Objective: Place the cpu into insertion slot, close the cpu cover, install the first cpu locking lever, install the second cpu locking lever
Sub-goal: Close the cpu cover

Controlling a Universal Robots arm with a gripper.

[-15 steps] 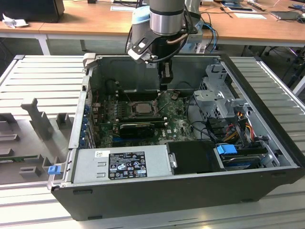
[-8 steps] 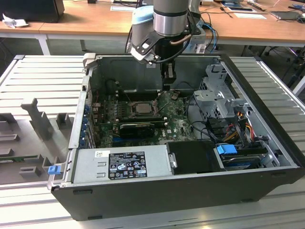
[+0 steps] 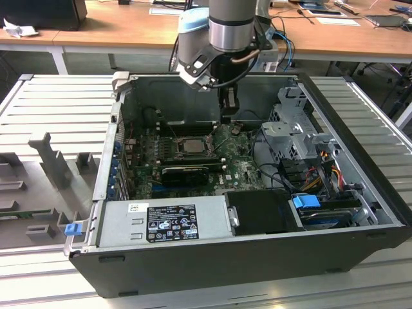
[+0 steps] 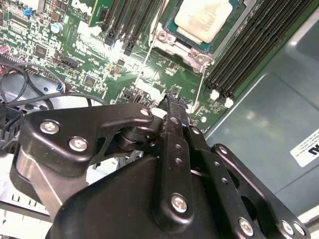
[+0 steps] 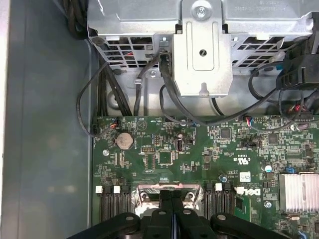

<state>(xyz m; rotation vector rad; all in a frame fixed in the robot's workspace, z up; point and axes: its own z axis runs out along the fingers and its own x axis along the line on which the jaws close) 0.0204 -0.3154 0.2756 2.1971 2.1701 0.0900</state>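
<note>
Black metal first: my gripper [image 4: 172,103] has its fingers pressed together, with nothing between them that I can see. The tips hang just over the green board [image 4: 75,55], near the end of a thin wire lever [image 4: 201,87]; I cannot tell whether it is latched. Beyond, the cpu [image 4: 202,17], pale silver and square, lies flat in the slot [image 3: 170,148]. The cover [image 4: 167,39] looks to be down around it, so I judge the lever step is in hand. That calls for a tip set squarely on the wire and pressed down under its catch, without slipping onto the board. Farthest off is the grey case wall [image 4: 269,109].
</note>
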